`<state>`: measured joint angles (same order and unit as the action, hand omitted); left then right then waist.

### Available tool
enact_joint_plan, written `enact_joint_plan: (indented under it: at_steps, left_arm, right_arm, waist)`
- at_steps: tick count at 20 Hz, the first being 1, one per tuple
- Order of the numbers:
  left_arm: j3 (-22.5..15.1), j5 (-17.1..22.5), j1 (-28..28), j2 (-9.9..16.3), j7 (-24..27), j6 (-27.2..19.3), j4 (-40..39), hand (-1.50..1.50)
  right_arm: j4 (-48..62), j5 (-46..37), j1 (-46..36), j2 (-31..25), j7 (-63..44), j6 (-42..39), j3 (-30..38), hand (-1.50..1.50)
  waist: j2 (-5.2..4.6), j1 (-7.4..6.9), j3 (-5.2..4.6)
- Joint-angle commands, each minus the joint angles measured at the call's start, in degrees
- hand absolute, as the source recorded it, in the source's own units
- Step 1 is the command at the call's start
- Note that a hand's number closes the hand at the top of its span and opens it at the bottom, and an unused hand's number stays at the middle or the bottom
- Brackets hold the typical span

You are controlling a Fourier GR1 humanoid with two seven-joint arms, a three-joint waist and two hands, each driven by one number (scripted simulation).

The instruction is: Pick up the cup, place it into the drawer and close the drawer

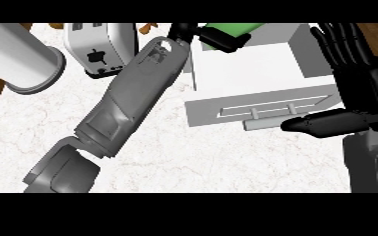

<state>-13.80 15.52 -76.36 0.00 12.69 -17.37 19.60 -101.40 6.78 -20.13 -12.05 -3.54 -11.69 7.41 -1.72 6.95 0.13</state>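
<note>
Bare marble counter (221, 155) open across lower centre, toaster (100, 47) and white cylinder (29, 60) crowding upper left, open drawer (258, 75) filling upper right, right hand (347, 80) flanking its right wall, left forearm (133, 100) crossing the centre diagonally.

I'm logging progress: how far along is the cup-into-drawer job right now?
Done: the green cup is picked up, the left hand curled round it. In hand: it hangs above the open white drawer. Left: release it inside and push the drawer shut; the right hand waits open beside the drawer.
</note>
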Motion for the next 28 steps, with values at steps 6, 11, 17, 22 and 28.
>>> enact_joint_plan:
  at_steps: [6,11,17,22,28]
  left_arm:
    - [-6.80,3.03,1.45,0.00,-0.42,2.01,-2.78,-1.50]
    - [-4.83,8.65,4.18,0.00,4.61,0.89,-0.24,-1.50]
    - [-2.79,15.96,3.85,0.00,10.26,3.60,4.39,-1.50]
    - [-1.34,19.79,3.51,0.00,13.27,0.56,4.41,-1.50]
    - [-0.62,21.42,3.27,0.00,15.33,0.35,2.38,-1.50]
  right_arm:
    - [0.27,1.80,-2.70,-0.47,-0.61,-2.17,-0.97,-1.50]
    - [-0.34,6.95,-3.09,1.21,-1.48,-7.42,-5.01,-1.50]
    - [-0.60,12.30,-3.11,1.26,-2.92,-16.81,-12.20,1.50]
    - [-1.08,9.13,-1.07,-7.41,-8.84,-25.33,-17.18,1.50]
    - [-1.38,-8.18,0.89,-10.05,-7.45,-22.15,-20.51,-1.50]
  waist:
    - [-1.23,4.38,0.00]
    - [-1.69,5.69,-0.05]
    - [-0.87,4.53,-0.12]
    - [0.05,2.51,-0.17]
    - [0.63,-2.41,-0.08]
